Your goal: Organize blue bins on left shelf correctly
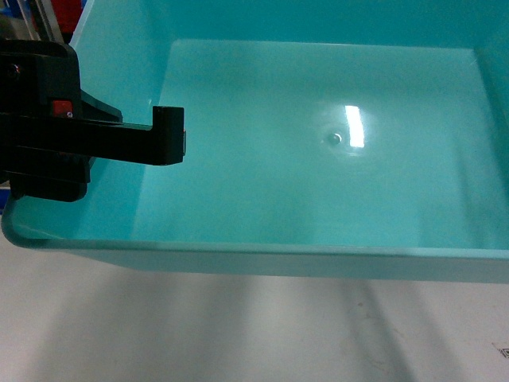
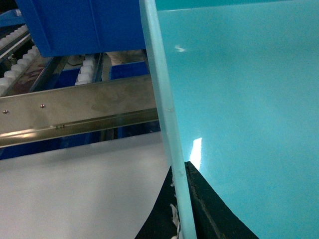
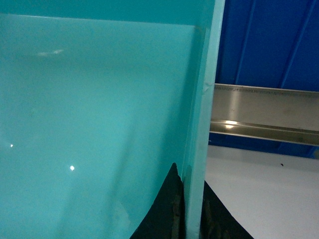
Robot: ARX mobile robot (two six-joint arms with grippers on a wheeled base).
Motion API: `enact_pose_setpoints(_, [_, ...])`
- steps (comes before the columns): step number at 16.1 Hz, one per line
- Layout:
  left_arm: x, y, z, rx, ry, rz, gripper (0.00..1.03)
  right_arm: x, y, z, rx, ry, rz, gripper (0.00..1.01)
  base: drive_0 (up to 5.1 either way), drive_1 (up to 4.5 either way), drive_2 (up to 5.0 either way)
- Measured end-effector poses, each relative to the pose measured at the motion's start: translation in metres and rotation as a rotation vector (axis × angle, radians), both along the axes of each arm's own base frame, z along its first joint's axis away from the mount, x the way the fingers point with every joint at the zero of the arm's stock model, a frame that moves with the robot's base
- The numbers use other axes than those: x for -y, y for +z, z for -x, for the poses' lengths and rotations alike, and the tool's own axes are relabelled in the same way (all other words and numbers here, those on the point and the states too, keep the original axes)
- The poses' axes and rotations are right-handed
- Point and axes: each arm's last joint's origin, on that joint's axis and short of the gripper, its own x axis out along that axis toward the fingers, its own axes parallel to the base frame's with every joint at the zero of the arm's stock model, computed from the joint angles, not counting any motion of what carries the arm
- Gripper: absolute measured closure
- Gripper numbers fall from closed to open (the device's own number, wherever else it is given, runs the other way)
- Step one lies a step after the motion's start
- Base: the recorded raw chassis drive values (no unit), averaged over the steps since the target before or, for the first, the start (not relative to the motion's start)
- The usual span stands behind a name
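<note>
A light turquoise blue bin fills the head view, empty, with a light glare on its floor. My left gripper reaches in from the left, one black finger inside the bin. In the left wrist view the left gripper is shut on the bin's wall, one pad on each side. The right gripper is likewise shut on the opposite wall and is out of the head view. The left shelf's steel rail lies just beyond the bin.
A royal-blue ribbed bin sits on white rollers of the rack. Another royal-blue bin stands above a steel rail. A pale grey-white floor lies below the bin.
</note>
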Motion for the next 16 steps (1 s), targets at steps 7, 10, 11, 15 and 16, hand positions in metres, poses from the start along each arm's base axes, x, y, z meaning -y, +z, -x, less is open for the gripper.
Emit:
enact_pose_setpoints(7, [0.0006, -0.0002, 0.0002, 0.0, -0.002, -0.002, 1.01, 0.0, -0.0005, 0.0002, -0.002, -0.001, 0.0, 0.99, -4.2, -0.09, 4.4])
enact_pose_setpoints(10, [0.0006, -0.0003, 0.0002, -0.001, -0.001, -0.004, 1.01, 0.0001, -0.0004, 0.0002, -0.001, -0.001, 0.0, 0.99, -4.9, 0.65, 3.6])
enact_pose_setpoints(11, [0.0006, -0.0002, 0.0002, 0.0, -0.001, -0.004, 1.01, 0.0001, -0.0004, 0.0002, -0.001, -0.001, 0.0, 0.99, -5.1, 2.3, 2.3])
enact_pose_setpoints(15, [0.0005, -0.0003, 0.0002, -0.001, -0.002, -0.006, 1.01, 0.0001, -0.0006, 0.0005, -0.003, -0.001, 0.0, 0.99, -5.0, 2.49, 2.5])
enact_pose_setpoints(16, [0.0005, -0.0001, 0.0002, 0.001, -0.001, -0.005, 1.01, 0.0001, -0.0002, 0.0004, 0.0, -0.001, -0.001, 0.99, -4.9, 2.59, 2.6])
